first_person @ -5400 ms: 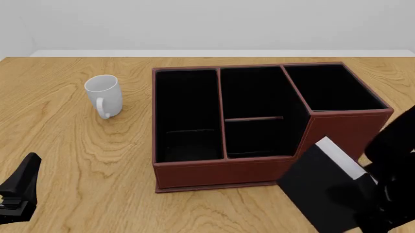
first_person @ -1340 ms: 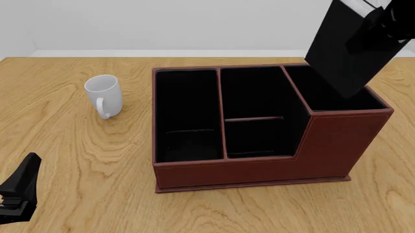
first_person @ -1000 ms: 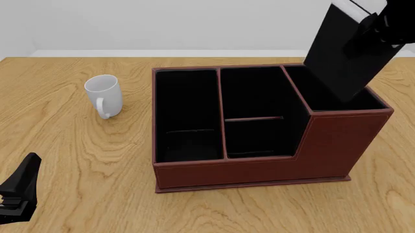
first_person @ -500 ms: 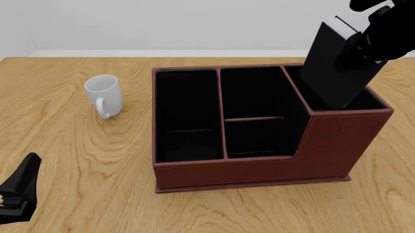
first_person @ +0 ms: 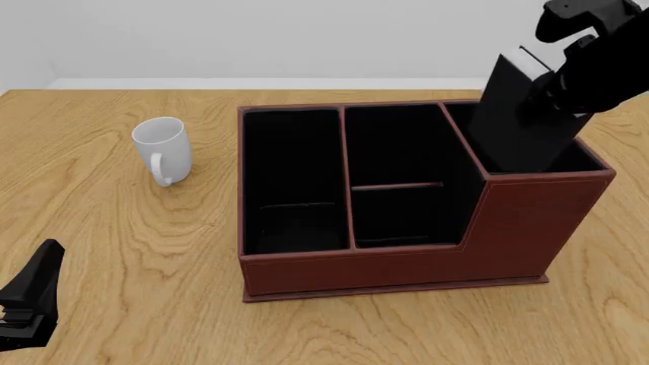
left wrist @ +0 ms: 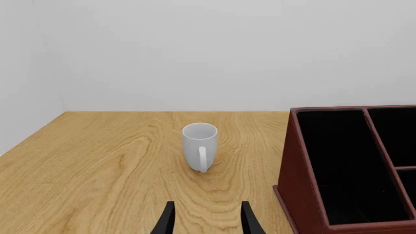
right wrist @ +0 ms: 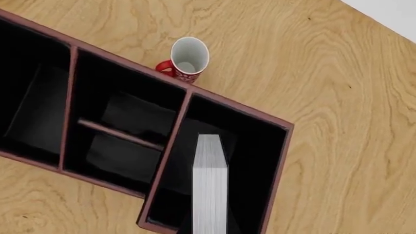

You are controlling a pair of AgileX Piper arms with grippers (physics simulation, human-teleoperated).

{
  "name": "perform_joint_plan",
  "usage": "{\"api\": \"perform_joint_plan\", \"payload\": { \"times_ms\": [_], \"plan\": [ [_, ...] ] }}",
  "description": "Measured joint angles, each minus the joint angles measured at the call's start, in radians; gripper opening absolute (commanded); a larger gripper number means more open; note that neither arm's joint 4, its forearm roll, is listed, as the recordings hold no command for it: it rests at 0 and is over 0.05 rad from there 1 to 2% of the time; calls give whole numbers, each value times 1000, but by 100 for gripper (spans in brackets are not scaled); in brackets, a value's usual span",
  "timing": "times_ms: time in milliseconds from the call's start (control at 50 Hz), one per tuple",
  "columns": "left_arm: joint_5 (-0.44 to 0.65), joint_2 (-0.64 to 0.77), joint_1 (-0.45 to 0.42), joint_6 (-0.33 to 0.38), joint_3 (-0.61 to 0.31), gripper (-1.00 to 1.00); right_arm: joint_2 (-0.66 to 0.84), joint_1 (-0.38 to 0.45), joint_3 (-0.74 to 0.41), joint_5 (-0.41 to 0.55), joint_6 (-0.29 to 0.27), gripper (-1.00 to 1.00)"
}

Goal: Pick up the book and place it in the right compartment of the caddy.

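Left wrist view: the left pincer (left wrist: 206, 225) stands open over bare wooden table (left wrist: 104, 165), its two dark fingertips apart. A white ceramic mug (left wrist: 198, 146) stands ahead at 12 o'clock; the reddish-brown leather-look caddy (left wrist: 295, 185) sits at 3 o'clock.

Front view: the thick matte-black hardcover book (first_person: 522, 118) stands tilted, its lower end inside the tall right compartment (first_person: 583, 161) of the caddy. The right pincer (first_person: 561, 80) grips its upper end.

Right wrist view: the book's white page edges (right wrist: 210, 185) point down into the black-lined right compartment. A red-and-white mug (right wrist: 186, 61) stands just beyond the caddy.
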Motion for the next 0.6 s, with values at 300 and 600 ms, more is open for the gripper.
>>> {"api": "perform_joint_plan", "payload": {
  "times_ms": [300,600],
  "plan": [
    [0,0,0,0,0,100,12,-17,39,-41,10,-100],
    [0,0,0,0,0,100,33,-31,64,-78,18,-100]
  ]
}}
